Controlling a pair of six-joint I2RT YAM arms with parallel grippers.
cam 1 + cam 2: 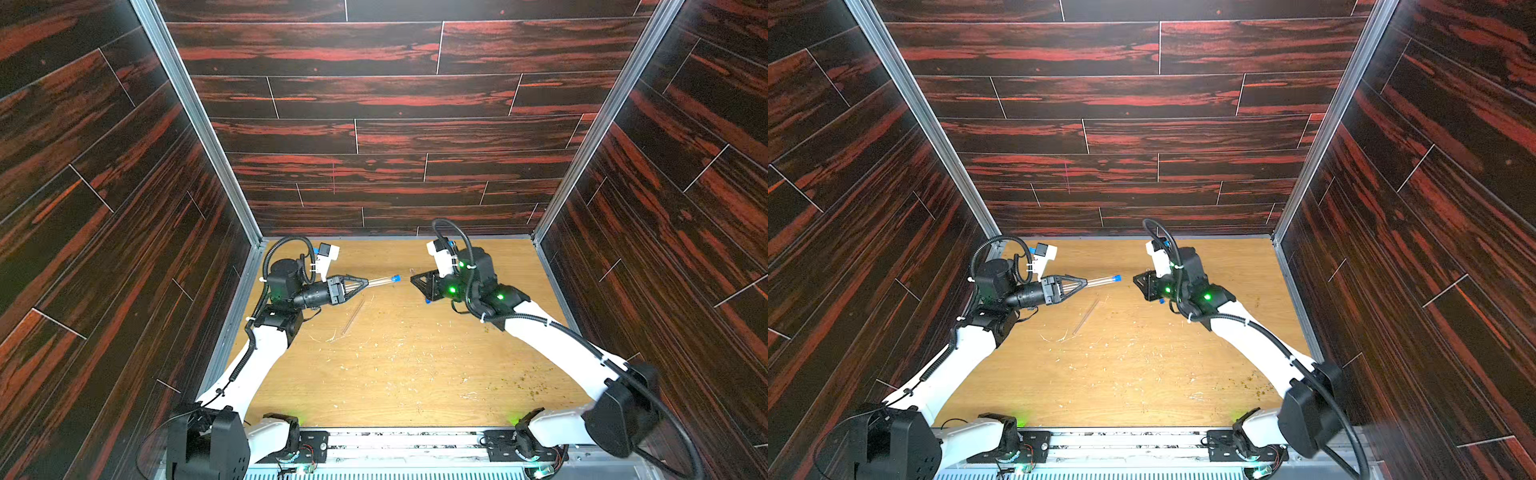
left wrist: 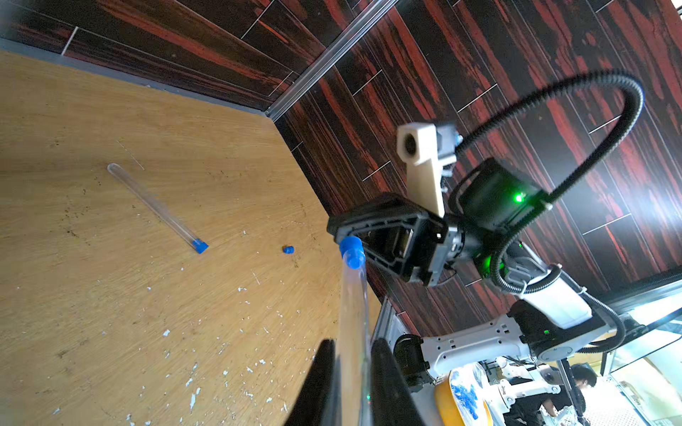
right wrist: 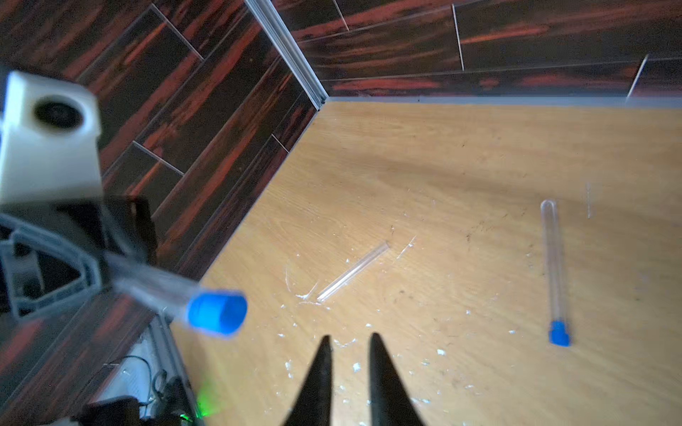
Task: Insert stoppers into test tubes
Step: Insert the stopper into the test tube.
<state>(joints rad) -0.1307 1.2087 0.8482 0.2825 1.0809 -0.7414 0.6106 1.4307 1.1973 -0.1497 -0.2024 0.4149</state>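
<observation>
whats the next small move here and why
Probably turn the right gripper to face the held tube's stopper and push it in: the blue stopper may not be fully seated yet, while an open tube and a loose stopper lie apart on the table.

There are three test tubes point(image 3: 352, 273) and three stoppers point(image 2: 288, 249)

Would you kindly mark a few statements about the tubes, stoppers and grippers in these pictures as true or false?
1. The left gripper holds a tube with a blue stopper in its end. True.
2. The right gripper grips a stopper. False: it is shut on nothing, and the loose stopper lies on the table.
3. Every tube is stoppered. False: the bare tube on the table has none.
4. A stoppered tube lies on the table. True.
</observation>
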